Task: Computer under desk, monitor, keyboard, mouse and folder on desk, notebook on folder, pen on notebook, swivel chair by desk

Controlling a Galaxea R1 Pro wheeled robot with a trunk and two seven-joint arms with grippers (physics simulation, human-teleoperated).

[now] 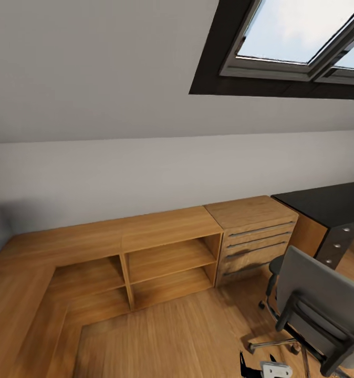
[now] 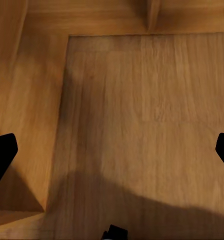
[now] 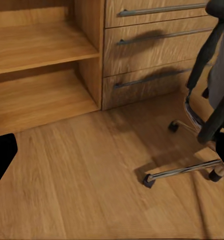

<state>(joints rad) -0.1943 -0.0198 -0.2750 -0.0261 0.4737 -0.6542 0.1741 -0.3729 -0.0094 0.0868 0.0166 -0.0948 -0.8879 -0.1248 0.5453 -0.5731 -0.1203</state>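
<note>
Swivel chair [image 1: 316, 310] is seen at the lower right of the head view, its grey back turned to the camera, just short of the black table [image 1: 324, 202] at the far right. In the right wrist view its chrome base [image 3: 184, 170] lies near and ahead of the right end effector [image 3: 112, 165], so the right arm is judged nearer. Both end effectors are spread, nothing between their fingertips; the left end effector [image 2: 112, 155] faces bare wooden floor [image 2: 141, 115]. No folder can be made out on the seat from here.
</note>
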